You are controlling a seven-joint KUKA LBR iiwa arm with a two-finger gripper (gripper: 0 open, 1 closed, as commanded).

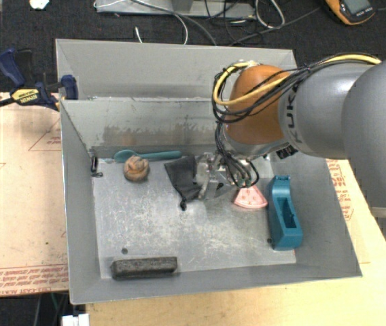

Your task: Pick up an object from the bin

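The tool (208,175) is low over the middle of the grey metal bin (200,250), near the back wall and hard against a crumpled black piece of soft, rubbery-looking material (179,175). The wrist and its cables hide the working end, so I cannot tell how far it is open or whether it has hold of anything. If the black piece is the target, the danger is a thin pinch on a limp edge, which could slide out on lifting. A pink wedge-shaped slice (249,198) lies just beside the tool, toward the right edge, and could be nudged or dragged along. A round tan wooden knob (136,168) sits further left by the back wall, probably out of harm's way.
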